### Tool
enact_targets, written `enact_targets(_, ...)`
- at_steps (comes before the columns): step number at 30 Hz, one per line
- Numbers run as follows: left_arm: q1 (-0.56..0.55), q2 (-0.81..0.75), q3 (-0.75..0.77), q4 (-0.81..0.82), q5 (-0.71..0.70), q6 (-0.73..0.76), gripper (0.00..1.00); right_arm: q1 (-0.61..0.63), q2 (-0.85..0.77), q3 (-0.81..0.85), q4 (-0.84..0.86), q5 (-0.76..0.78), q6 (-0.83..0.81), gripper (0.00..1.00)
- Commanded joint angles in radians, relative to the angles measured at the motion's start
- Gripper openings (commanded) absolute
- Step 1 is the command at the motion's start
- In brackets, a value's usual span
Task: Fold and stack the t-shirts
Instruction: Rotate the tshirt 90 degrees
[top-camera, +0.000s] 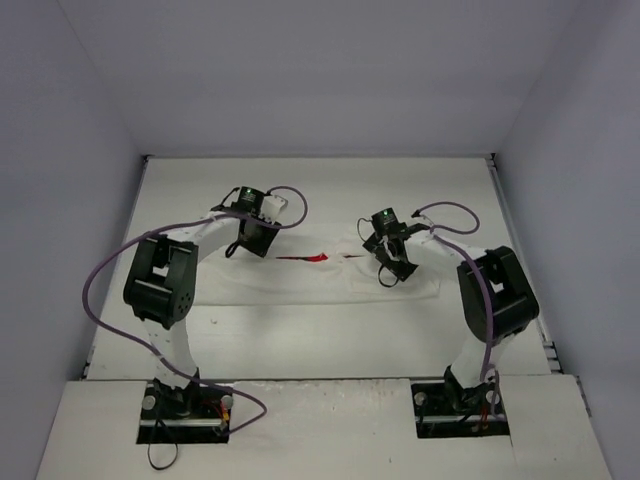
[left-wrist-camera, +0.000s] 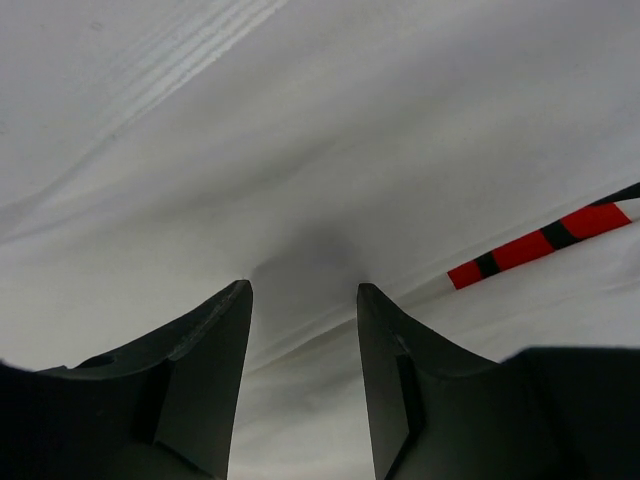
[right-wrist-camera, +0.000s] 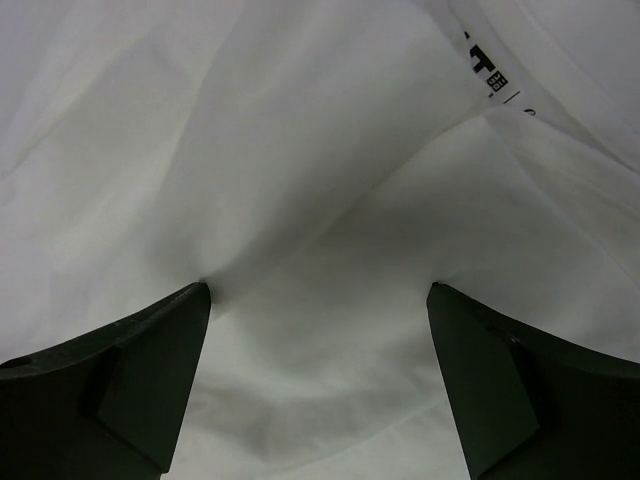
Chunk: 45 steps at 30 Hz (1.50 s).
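Observation:
A white t-shirt (top-camera: 330, 285) lies spread across the middle of the table, with a bit of its red graphic (top-camera: 303, 258) showing between the arms. My left gripper (top-camera: 242, 246) is down on the shirt's left part. In the left wrist view its fingers (left-wrist-camera: 305, 290) stand apart on the fabric (left-wrist-camera: 300, 150), which puckers slightly between the tips; a red and black stripe (left-wrist-camera: 540, 242) of the print lies to the right. My right gripper (top-camera: 392, 274) rests on the shirt's right part, its jaws (right-wrist-camera: 320, 290) wide open over loose folds (right-wrist-camera: 250, 130), near a printed neck label (right-wrist-camera: 485, 65).
The white table (top-camera: 300, 340) is boxed in by pale walls on the left, back and right. Purple cables (top-camera: 100, 270) loop off both arms. A metal rail (top-camera: 520, 250) runs along the right edge. Both arm bases (top-camera: 185, 410) sit at the near edge.

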<state>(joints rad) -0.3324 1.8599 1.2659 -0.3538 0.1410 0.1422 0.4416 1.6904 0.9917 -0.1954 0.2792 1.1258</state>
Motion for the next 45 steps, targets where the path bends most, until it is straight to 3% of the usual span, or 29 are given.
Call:
enact_targets(1, -0.001, 0.023, 0.058, 0.019, 0.026, -0.042, 0.42, -0.011, 0.088, 0.071, -0.019, 0.083, 0.077, 0.87)
enact_targets(10, -0.001, 0.066, 0.079, -0.058, 0.025, -0.274, 0.39, -0.063, 0.34, 0.353, -0.059, 0.126, -0.156, 0.86)
enact_targets(15, -0.018, 0.054, 0.019, -0.028, 0.19, -0.564, 0.38, -0.133, 0.604, 0.764, -0.089, -0.015, -0.509, 0.88)
enact_targets(20, -0.218, 0.006, -0.066, 0.107, 0.195, -0.808, 0.38, -0.142, 0.827, 1.186, -0.172, -0.09, -0.854, 0.9)
enact_targets(22, -0.281, -0.004, -0.039, 0.11, 0.187, -0.842, 0.38, -0.144, 0.86, 1.249, -0.173, -0.134, -0.918, 0.9)
enact_targets(26, -0.297, -0.095, 0.059, 0.03, 0.125, -0.817, 0.4, -0.131, 0.808, 1.346, -0.172, -0.167, -1.139, 0.91)
enact_targets(32, -0.266, -0.198, 0.214, -0.202, 0.001, -0.583, 0.43, -0.132, 0.521, 1.195, -0.17, -0.103, -1.187, 0.94)
enact_targets(37, -0.247, -0.185, 0.142, -0.228, -0.022, -0.524, 0.43, -0.136, 0.189, 0.841, -0.165, -0.091, -1.022, 0.92)
enact_targets(39, -0.252, -0.147, 0.098, -0.218, 0.0, -0.543, 0.43, -0.134, 0.096, 0.615, -0.153, -0.106, -0.926, 0.78)
enact_targets(41, -0.258, -0.124, 0.076, -0.201, 0.019, -0.551, 0.43, -0.137, 0.0, 0.456, -0.112, -0.104, -0.867, 0.54)
enact_targets(42, -0.258, -0.116, 0.067, -0.19, 0.028, -0.552, 0.42, -0.144, -0.036, 0.372, -0.087, -0.105, -0.839, 0.49)
enact_targets(45, -0.26, -0.096, 0.073, -0.136, 0.042, -0.535, 0.42, -0.205, -0.146, 0.054, 0.032, -0.2, -0.749, 0.48)
